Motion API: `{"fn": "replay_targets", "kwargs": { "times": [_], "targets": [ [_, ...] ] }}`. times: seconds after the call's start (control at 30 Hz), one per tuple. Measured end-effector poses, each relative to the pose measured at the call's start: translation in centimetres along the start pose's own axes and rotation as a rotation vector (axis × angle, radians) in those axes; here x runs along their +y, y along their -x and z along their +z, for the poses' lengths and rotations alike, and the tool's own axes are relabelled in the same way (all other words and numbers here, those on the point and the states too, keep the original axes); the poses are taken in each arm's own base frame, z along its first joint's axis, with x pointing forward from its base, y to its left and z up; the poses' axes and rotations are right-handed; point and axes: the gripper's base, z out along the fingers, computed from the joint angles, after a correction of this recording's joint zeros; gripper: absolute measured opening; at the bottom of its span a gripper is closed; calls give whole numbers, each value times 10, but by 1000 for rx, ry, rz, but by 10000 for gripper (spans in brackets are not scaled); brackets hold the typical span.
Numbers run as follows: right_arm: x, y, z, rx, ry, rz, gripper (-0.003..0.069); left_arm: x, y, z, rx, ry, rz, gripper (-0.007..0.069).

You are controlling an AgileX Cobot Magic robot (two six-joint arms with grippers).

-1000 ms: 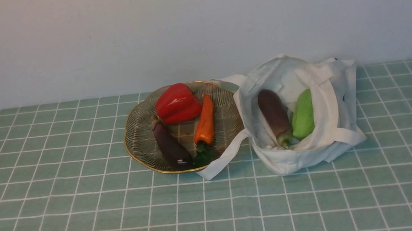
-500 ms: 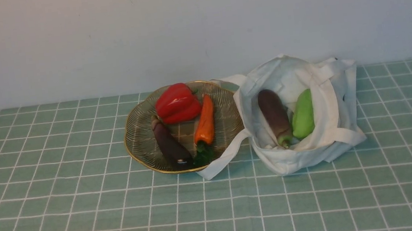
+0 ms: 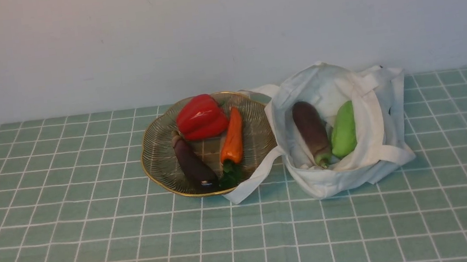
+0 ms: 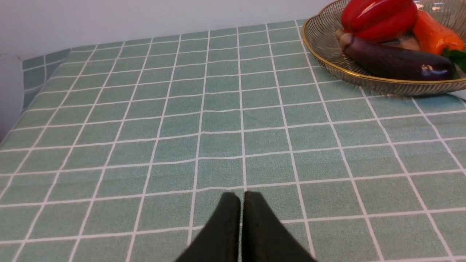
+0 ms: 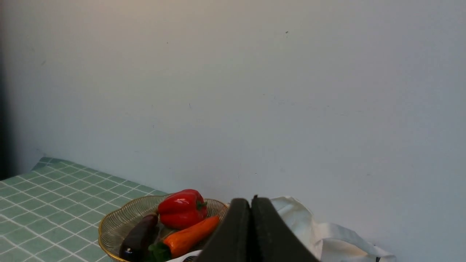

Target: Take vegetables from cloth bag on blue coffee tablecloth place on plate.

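So here's where we're at: 3 veggies sit on the plate (image 3: pixel 154 168) and 2 are in the cloth bag (image 3: pixel 381 131). On the plate we've got the slim dark-purple eggplant (image 3: pixel 193 164) lying along the near-left side, a red bell pepper (image 3: pixel 201 117) at the back, and an orange carrot (image 3: pixel 232 140) just right of the eggplant, its green stem pointing toward us. The bag lies on the tablecloth (image 3: pixel 74 237) right beside the plate, on its right, with its mouth gaping open. Inside it the fatter purple-brown eggplant (image 3: pixel 311 128) lies on the left with its green stem end nearest us, and the light-green veggie (image 3: pixel 343 131) lies just beside it on the right. 1 white strap (image 3: pixel 252 182) trails out of the bag and runs against the plate's near rim. Our left gripper (image 4: pixel 242 196) hovers over bare tablecloth well apart from the plate, jaws pressed together with nothing in them. Our right gripper (image 5: pixel 251 202) points toward the wall (image 5: pixel 291 91), plate and bag showing past its tips, jaws also pressed together and empty
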Motion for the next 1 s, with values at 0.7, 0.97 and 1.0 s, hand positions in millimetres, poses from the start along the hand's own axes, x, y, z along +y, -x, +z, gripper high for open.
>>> {"fn": "replay_targets", "kwargs": {
  "times": [0.7, 0.97, 1.0],
  "targets": [
    [-5, -71, 14, 182, -157, 78, -15, 0, 0, 0, 0, 0, 0, -5],
    [-13, -119, 9, 289, -364, 102, -15, 0, 0, 0, 0, 0, 0, -5],
    [-14, -124, 8, 284, -384, 104, -15, 0, 0, 0, 0, 0, 0, -5]
  ]
}}
